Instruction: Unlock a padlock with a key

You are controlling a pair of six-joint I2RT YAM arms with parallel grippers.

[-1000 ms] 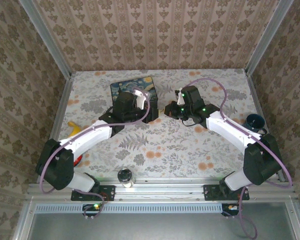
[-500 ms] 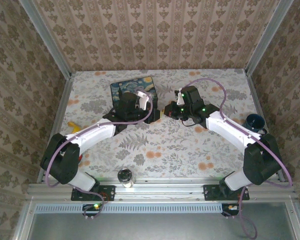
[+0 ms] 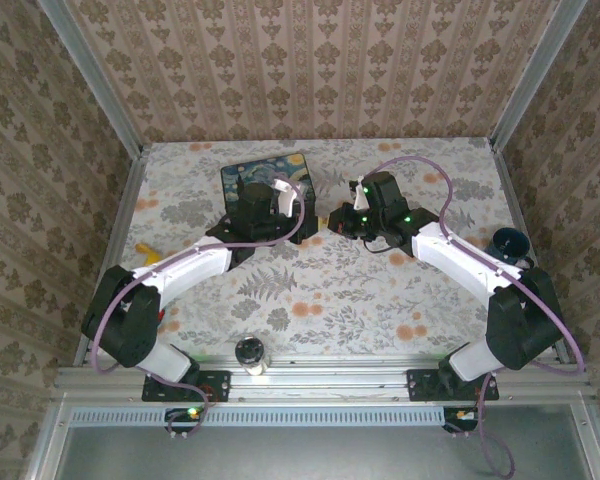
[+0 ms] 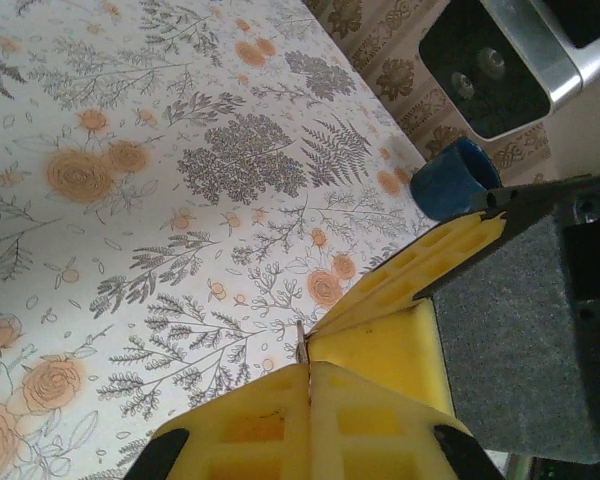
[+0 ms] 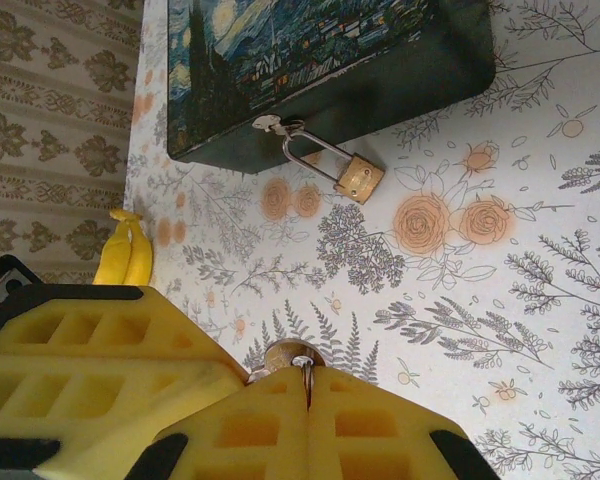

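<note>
Brass, likely light, stiff and slick: steady the padlock (image 5: 358, 178), lying on the worktop (image 5: 540, 300) hooked to the blue tin (image 5: 310, 60), by its body; hold the tiny key (image 5: 288, 353), apparently gripped by both the closed right claw (image 5: 308, 385) and closed left claw (image 4: 310, 372), by its head.

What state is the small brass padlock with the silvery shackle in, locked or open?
Locked, apparently: the brass padlock hooks through the clasp of the dark-blue tin box, both silvery shackle legs seated in its body.
</note>
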